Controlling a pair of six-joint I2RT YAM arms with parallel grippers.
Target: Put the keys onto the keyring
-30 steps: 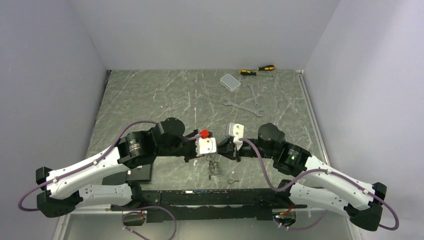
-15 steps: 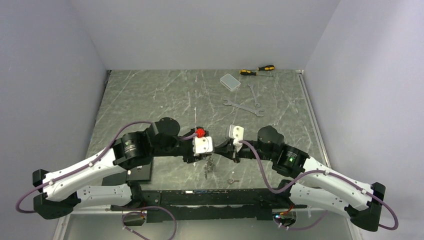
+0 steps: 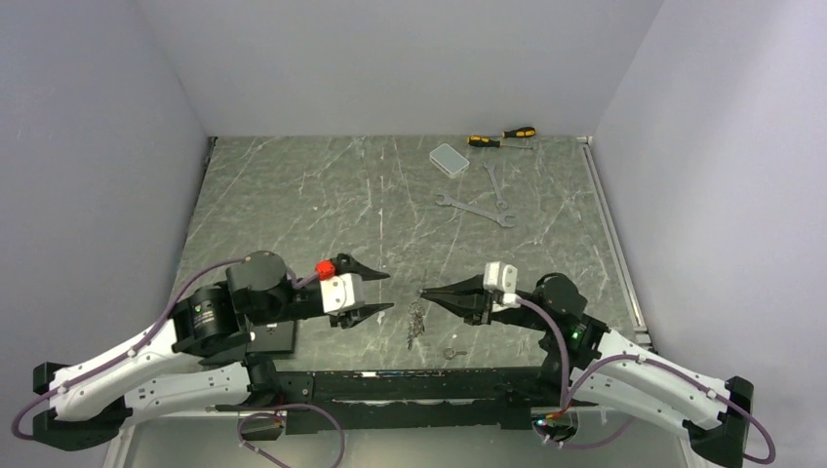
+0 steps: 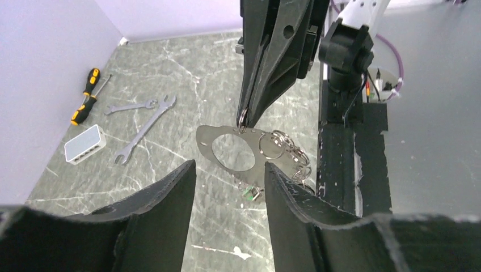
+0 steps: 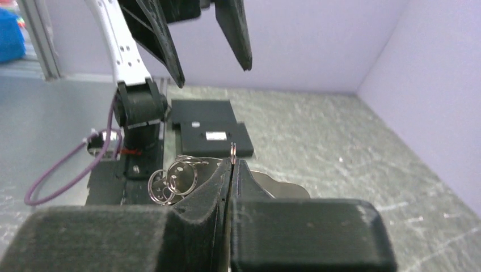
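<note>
A flat silver oval keyring (image 4: 207, 146) hangs with several small rings and keys (image 4: 286, 148), one green-headed (image 4: 249, 194), in a bunch (image 3: 416, 324) near the table's front. My right gripper (image 3: 426, 292) is shut on a small silver ring (image 4: 243, 118) at the top of that bunch; the ring's edge pokes out between its fingertips (image 5: 233, 151). I cannot tell if the bunch touches the table. My left gripper (image 3: 378, 292) stands open a little left of the bunch, nothing between its fingers (image 4: 170, 195).
Two wrenches (image 3: 475, 208), a white box (image 3: 449, 159) and screwdrivers (image 3: 502, 136) lie at the back right. A small loose ring piece (image 3: 451, 353) lies by the black front rail (image 3: 390, 385). A black plate (image 3: 273, 338) sits beside the left arm.
The left gripper opened and drew back to the left. The right gripper closed on the ring and turned. The two grippers, close together before, now stand apart.
</note>
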